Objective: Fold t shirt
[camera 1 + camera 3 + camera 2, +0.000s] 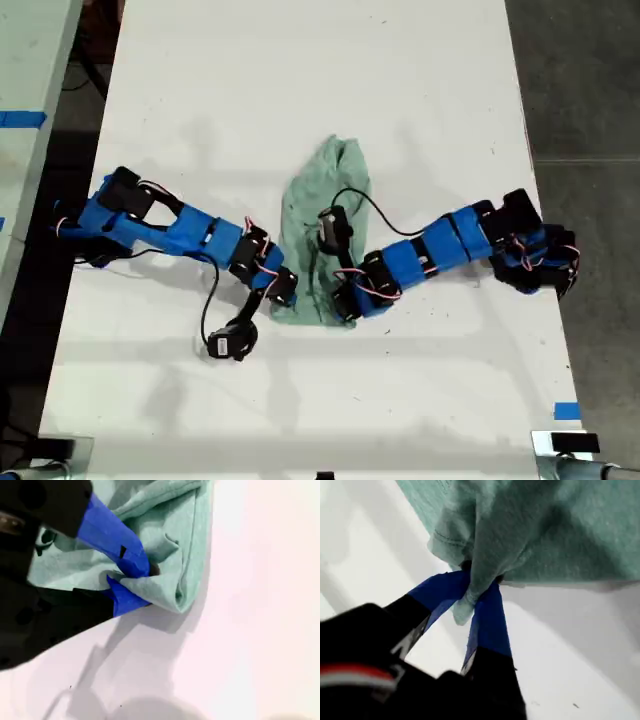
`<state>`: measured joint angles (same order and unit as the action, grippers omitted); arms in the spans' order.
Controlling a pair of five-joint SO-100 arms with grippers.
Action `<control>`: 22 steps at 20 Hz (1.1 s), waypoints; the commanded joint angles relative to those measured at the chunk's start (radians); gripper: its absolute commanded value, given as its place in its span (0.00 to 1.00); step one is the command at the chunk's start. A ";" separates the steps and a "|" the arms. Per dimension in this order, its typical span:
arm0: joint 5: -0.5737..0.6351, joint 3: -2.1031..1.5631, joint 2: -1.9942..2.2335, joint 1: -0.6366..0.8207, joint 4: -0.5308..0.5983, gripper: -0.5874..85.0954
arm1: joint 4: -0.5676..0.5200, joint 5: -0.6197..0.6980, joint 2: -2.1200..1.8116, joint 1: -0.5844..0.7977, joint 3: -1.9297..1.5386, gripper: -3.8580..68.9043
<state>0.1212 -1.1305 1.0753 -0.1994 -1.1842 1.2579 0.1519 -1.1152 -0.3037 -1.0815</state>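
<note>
— Where was the t shirt [325, 190]?
— Bunched on the white table [300, 80], reaching away from both sets of tips. My first gripper [470, 587] was clamped on a pinch of hem, and my second gripper [142, 585] was closed on a folded corner.

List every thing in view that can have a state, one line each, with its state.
t shirt: bunched into a long narrow strip on the table, pinched at its near end by both end effectors.
my first end effector: shut on a fold of the t shirt.
my second end effector: shut on a corner of the t shirt.
table: white, bearing both arms and the t shirt.
</note>
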 commanded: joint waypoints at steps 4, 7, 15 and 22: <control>0.072 0.092 0.288 0.052 -0.229 0.00 | 0.130 0.192 -0.321 0.077 0.137 0.03; 0.236 0.071 0.413 0.268 -0.305 0.00 | 0.144 0.344 -0.463 0.249 0.072 0.03; 0.549 0.143 0.574 0.815 -0.376 0.31 | 0.362 0.563 -0.689 0.736 0.127 0.37; 0.586 0.103 1.048 1.000 -0.362 0.08 | 0.486 0.603 -1.028 0.868 0.035 0.33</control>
<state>0.6995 -1.0492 1.9758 0.7946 -1.5708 1.7426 0.7517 -2.0310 0.5860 -1.0216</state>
